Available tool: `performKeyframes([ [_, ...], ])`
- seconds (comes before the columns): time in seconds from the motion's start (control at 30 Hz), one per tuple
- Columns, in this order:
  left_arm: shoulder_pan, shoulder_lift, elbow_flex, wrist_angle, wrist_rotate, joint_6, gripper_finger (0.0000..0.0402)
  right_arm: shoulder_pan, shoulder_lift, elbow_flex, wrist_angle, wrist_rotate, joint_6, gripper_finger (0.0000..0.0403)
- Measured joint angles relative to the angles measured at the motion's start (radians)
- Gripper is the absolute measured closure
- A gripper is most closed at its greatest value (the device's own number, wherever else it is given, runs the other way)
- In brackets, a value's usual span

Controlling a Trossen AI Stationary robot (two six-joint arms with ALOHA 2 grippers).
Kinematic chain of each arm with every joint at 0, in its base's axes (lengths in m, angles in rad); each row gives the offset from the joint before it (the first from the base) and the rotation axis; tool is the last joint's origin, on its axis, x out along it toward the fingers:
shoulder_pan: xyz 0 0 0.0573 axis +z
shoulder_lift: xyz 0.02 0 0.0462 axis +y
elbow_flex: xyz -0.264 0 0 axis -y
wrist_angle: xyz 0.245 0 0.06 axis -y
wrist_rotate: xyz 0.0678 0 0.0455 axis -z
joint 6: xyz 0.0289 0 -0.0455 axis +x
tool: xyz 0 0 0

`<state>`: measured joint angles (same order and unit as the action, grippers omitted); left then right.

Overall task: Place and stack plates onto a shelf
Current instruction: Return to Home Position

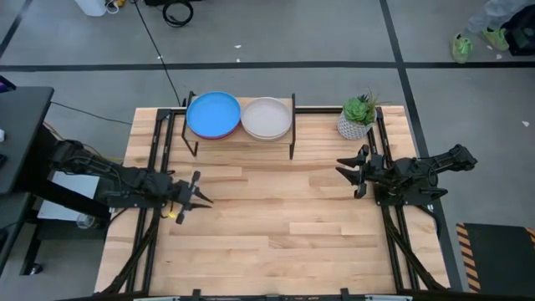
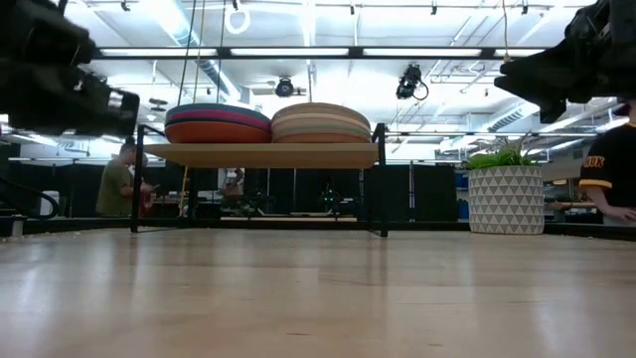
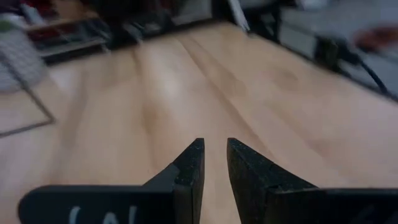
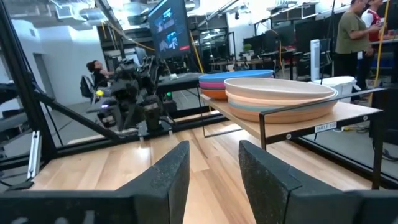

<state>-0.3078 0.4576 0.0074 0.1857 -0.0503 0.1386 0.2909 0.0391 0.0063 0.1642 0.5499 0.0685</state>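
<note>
The shelf (image 1: pixel 244 139) stands at the table's far edge, its wood plank (image 2: pixel 263 154) on thin black legs. Two stacks of plates rest on it side by side: the left stack (image 1: pixel 213 114) has a bright blue plate on top, the right stack (image 1: pixel 267 118) a pale one. The low view shows both stacks (image 2: pixel 219 122) (image 2: pixel 320 122) from the side. My left gripper (image 1: pixel 201 191) (image 3: pixel 214 152) hovers over the table's left part, narrowly open and holding nothing. My right gripper (image 1: pixel 347 171) (image 4: pixel 214 158) hovers at the right, open and holding nothing, and points toward the left arm.
A potted plant (image 1: pixel 358 117) in a white patterned pot (image 2: pixel 505 199) stands at the far right beside the shelf. Black frame rails (image 1: pixel 155 150) (image 1: pixel 386 142) run along both table sides. Bare wood lies between the arms (image 1: pixel 276 217). People stand in the room beyond (image 4: pixel 351 31).
</note>
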Motion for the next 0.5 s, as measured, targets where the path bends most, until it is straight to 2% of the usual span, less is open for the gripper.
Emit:
performKeyframes([
  [0.1,0.001,0.000,0.000,0.081,-0.053,-0.076,0.0326,0.000,0.000,0.000,0.000,0.000,0.000,0.0258],
  [0.27,0.001,0.000,0.000,0.142,-0.060,-0.177,0.0326,0.000,0.001,0.000,0.000,0.000,0.000,0.0258],
  [0.5,0.001,0.000,0.000,0.144,-0.060,-0.180,0.0326,0.000,0.001,0.000,0.001,-0.001,0.000,0.0258],
])
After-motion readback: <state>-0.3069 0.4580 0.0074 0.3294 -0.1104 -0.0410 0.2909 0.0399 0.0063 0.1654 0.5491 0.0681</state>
